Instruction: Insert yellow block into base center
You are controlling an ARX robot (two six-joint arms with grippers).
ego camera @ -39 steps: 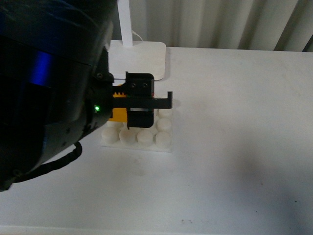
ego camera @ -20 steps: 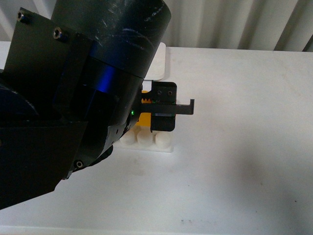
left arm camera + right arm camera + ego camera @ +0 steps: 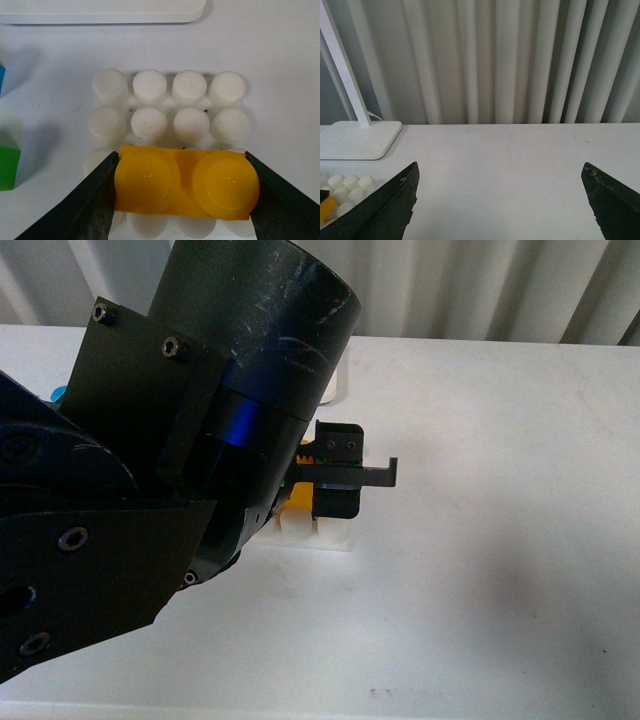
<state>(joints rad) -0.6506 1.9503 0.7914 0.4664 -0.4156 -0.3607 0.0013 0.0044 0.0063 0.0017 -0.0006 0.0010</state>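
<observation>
Yellow block (image 3: 186,186) clamped endwise by left fingers (image 3: 97,200); long axis parallel to base (image 3: 150,122) rows, over robot-side rows, centre judged farther out; right fingers (image 3: 385,202) apart, empty.

yellow block (image 3: 182,186): glossy smooth plastic | base (image 3: 190,125): matt white plastic, faintly specked | left gripper (image 3: 181,192): matt black, finely grainy | left arm casing (image 3: 250,330): dark, glossy, scuffed | table (image 3: 500,570): smooth matt white | lamp foot (image 3: 360,140): smooth white, slight sheen | curtain (image 3: 520,60): pale pleated cloth

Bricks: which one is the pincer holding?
The yellow block, squeezed in the left pincer over the white base. The green brick sits aside, unheld.
</observation>
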